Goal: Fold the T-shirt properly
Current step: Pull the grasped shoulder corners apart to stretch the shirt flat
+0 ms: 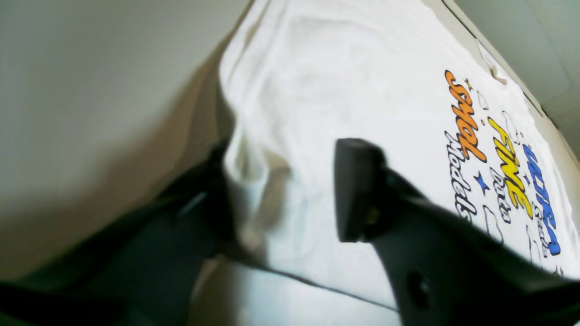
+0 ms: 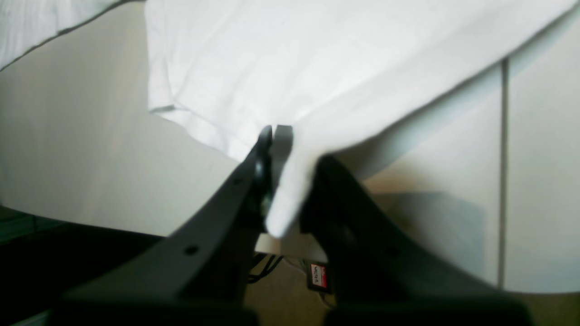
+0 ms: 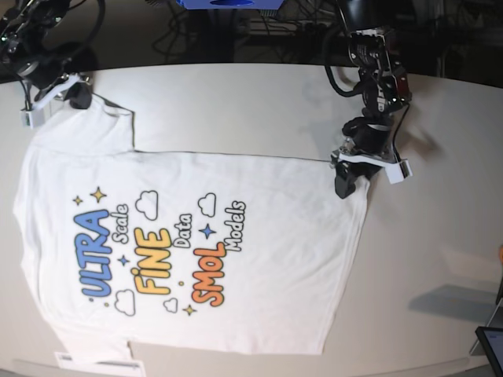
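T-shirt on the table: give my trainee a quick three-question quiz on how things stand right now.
1. True or false: the T-shirt lies print side down.
2. What is the right tool clamped on? A) white cloth of the shirt B) a paper label C) nothing
3. Fill in: in the base view, the left tool stands at a corner of the shirt's ___ (collar or hem).

Key: 1 false, the print faces up; 2 A; 3 hem.
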You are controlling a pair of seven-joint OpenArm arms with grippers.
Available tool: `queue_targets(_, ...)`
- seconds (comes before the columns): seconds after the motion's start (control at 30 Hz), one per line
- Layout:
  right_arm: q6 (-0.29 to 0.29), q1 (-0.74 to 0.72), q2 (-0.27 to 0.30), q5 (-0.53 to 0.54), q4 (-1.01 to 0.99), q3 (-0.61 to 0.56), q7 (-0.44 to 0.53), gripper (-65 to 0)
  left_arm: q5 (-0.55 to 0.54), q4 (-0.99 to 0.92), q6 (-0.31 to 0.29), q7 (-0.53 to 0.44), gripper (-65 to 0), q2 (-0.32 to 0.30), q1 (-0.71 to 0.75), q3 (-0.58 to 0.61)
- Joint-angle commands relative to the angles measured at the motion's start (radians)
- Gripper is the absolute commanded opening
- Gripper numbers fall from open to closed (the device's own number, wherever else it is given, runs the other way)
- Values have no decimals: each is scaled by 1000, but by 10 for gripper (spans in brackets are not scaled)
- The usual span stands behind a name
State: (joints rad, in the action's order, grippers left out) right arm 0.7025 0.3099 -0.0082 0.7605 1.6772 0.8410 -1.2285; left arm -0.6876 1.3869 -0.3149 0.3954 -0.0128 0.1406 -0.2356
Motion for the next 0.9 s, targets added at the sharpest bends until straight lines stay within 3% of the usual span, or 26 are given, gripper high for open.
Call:
queue_targets(0.0, -4, 5, 6, -31, 4, 1, -29, -650, 27, -10, 27, 83, -433, 4, 18, -3)
queue_targets(0.13, -4, 5, 6, -31, 4, 1, -27, -650, 27, -7, 27, 83, -566, 0, 20, -6)
queue_targets(0.3, -4, 5, 6, -32, 4, 1, -27, -650, 27, -2, 27, 83, -647, -16, 21, -6)
queue_targets(0.63, -4, 7, 37, -32, 24, 1, -27, -650, 27, 134, 27, 83, -650, -17, 72, -8)
queue_targets(0.87, -4, 8, 67, -31, 163, 1, -38, -650, 27, 176, 29, 83, -650, -17, 116, -8)
